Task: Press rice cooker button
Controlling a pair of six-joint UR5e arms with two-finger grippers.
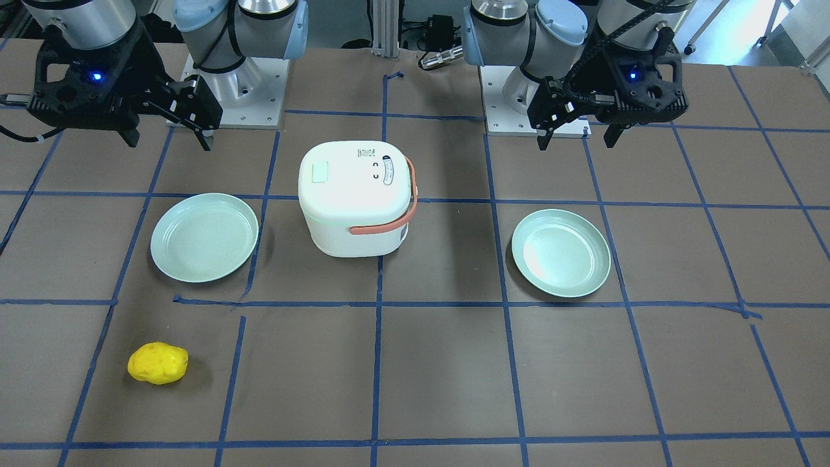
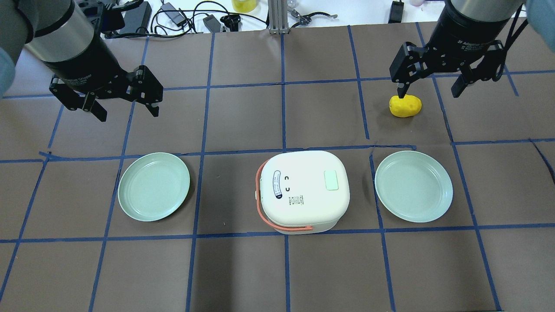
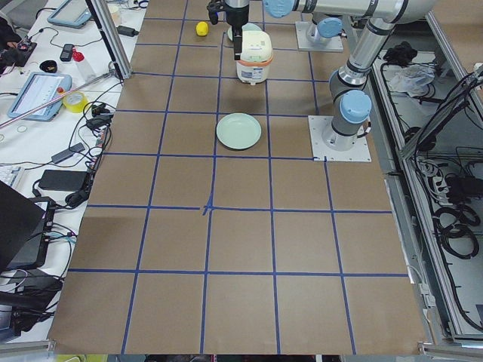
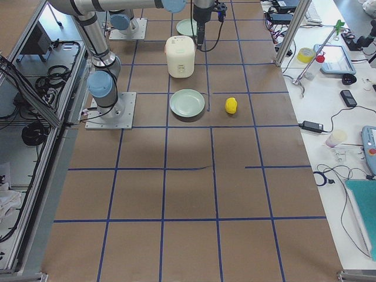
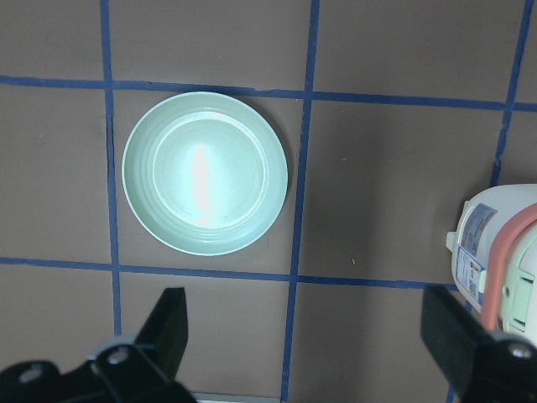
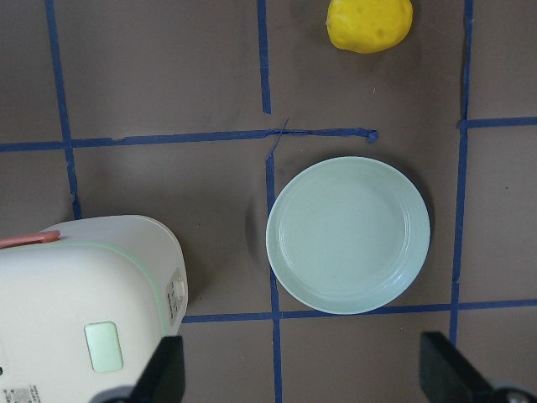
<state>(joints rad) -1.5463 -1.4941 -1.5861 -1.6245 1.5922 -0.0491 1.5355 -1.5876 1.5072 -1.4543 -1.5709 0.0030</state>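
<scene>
Above table, left gripper, right gripper spread; rice cooker seemingly untouched.

Glossy white plastic rice cooker, matt brown paper table.

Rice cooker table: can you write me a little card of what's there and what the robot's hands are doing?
rice cooker: white, mid-table, lid shut
button: pale green square on lid, untouched
left plate: green, empty
right plate: green, empty
yellow lump: on table, past right plate, away from robot
left gripper: open, empty
right gripper: open, empty
</scene>
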